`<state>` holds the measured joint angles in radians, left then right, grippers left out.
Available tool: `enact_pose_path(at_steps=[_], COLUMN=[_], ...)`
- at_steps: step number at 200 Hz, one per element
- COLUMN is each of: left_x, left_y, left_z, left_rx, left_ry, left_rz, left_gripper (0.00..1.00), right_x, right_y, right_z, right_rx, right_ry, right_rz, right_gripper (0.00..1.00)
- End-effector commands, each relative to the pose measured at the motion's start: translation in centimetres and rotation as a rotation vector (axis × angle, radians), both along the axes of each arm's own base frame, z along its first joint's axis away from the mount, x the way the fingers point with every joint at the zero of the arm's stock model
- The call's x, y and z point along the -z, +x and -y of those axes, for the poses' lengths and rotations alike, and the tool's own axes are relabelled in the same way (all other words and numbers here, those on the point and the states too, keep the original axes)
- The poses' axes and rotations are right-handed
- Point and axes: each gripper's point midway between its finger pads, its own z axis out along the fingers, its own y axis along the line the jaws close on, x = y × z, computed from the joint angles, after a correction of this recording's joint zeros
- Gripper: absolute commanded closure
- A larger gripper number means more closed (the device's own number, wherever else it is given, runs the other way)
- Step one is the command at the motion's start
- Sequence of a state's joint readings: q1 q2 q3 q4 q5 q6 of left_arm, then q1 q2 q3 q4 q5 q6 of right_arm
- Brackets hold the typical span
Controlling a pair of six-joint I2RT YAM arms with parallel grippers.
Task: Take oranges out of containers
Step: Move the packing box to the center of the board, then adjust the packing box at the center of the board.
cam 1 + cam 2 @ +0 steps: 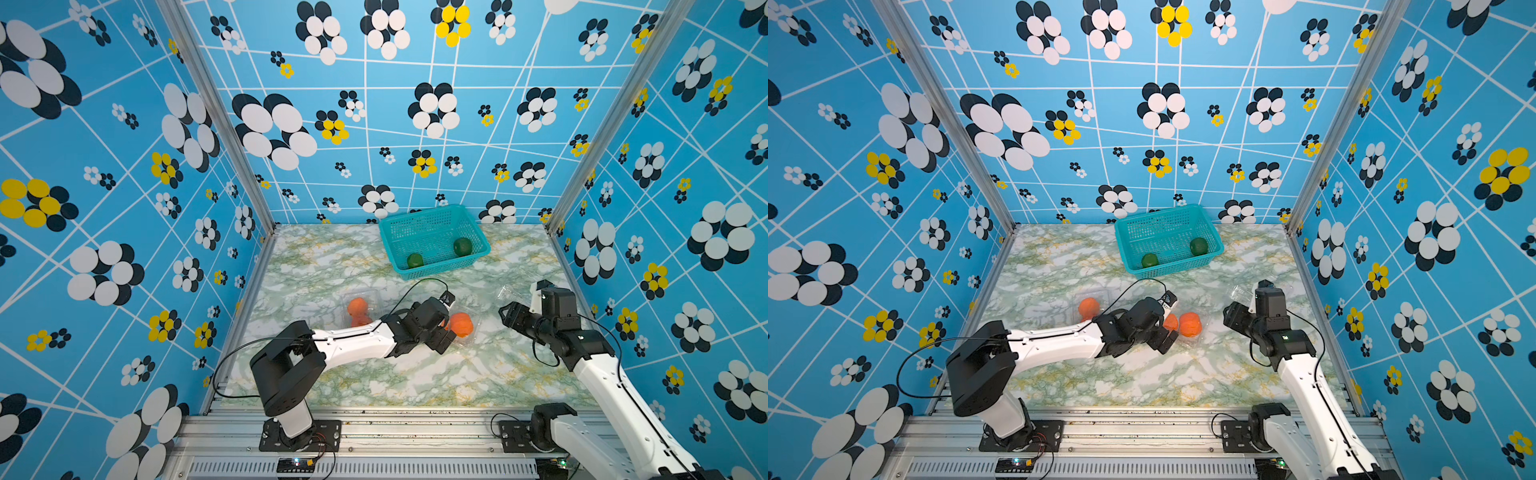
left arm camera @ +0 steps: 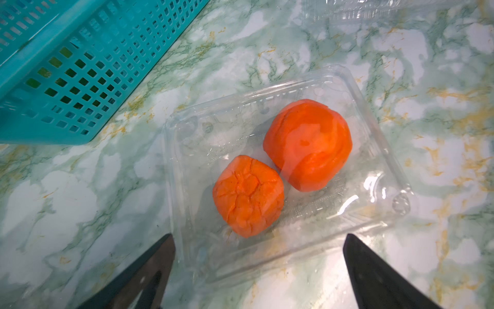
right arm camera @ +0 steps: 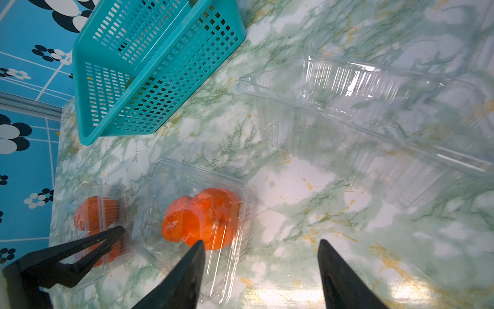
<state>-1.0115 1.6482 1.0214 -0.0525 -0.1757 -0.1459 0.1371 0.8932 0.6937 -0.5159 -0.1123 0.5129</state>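
Observation:
Two oranges [image 2: 307, 144] [image 2: 248, 195] lie in a clear container [image 2: 187, 149] at mid table, seen in both top views [image 1: 461, 324] [image 1: 1190, 324]. My left gripper [image 2: 259, 238] stands open just short of this box, a fingertip on either side of its near end, holding nothing. A second clear container [image 3: 93, 187] to the left holds more oranges [image 1: 357, 311]. My right gripper [image 3: 260, 243] hangs open over bare table to the right of the middle box [image 3: 240, 192], apart from it. A third clear container [image 3: 374, 120] lies open with nothing in it.
A teal mesh basket [image 1: 432, 216] with two green fruits [image 1: 462, 247] stands at the back of the marble table. The cell's patterned walls close in on three sides. The left arm [image 1: 353, 340] stretches across the front of the left box.

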Motion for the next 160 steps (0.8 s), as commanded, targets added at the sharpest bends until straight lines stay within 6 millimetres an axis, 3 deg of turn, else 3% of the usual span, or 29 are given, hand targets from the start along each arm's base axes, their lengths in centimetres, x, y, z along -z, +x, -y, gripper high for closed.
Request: enact_pose_path(at_steps=[1, 44, 85, 160], left_x=[-3.5, -5.5, -2.7, 1.7], left_y=[0.0, 0.2, 0.4, -0.3], left_z=[-0.7, -2.7, -5.3, -7.8], left_rx=[-0.028, -0.07, -0.156, -0.2], left_ry=[-0.084, -0.124, -0.106, -0.023], left_rz=[0.063, 0.089, 0.015, -0.034], left_gripper=[0.0, 0.0, 0.01, 0.01], right_x=[-1.5, -1.7, -0.8, 1.6], right_y=[0.4, 1.3, 3.5, 7.2], right_z=[-2.0, -6.7, -9.6, -10.5], right_rx=[-0.063, -0.192, -0.276, -0.279], right_ry=[-0.022, -0.067, -0.13, -0.224], right_rz=[0.025, 0.021, -0.011, -0.078], right_gripper=[0.32, 0.32, 0.3, 0.28])
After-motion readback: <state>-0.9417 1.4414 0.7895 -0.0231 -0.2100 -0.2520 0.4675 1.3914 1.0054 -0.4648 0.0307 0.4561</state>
